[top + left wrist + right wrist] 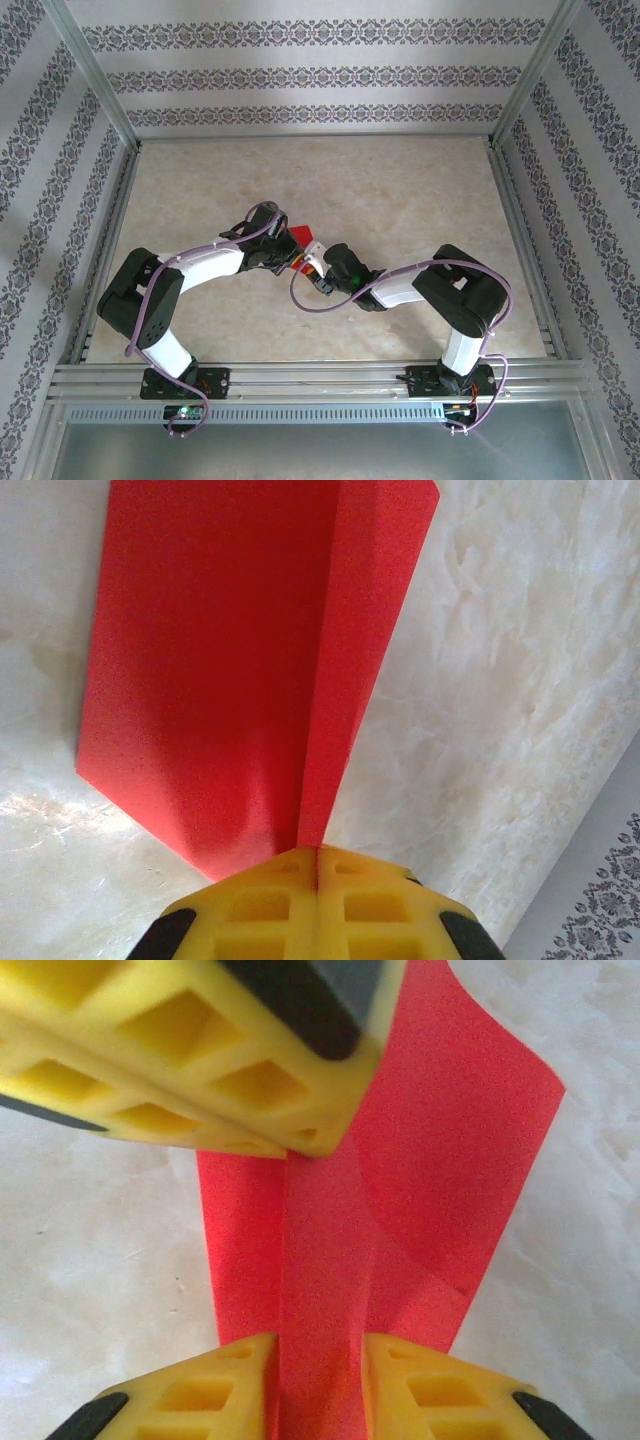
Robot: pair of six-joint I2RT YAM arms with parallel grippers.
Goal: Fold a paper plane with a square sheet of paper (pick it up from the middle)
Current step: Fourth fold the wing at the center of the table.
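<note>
Pinching the matte red sheet of paper [220,680], creased lengthwise, the left gripper [318,858] is clenched; right gripper [320,1350] straddles the fold, grip unclear.

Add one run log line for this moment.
left end effector: shut on thin red folded paper sheet | right end effector: open, straddling its fold

We're looking at a robot test cell, not a home: aluminium extrusion frame [95,75] boxing in a marble-look tabletop [420,190], patterned wallpaper panels [320,75] as backdrop, left arm [195,268] and right arm [420,285] bolted to a rail [320,372] at the near edge, slotted cable duct [320,412] below it.
</note>
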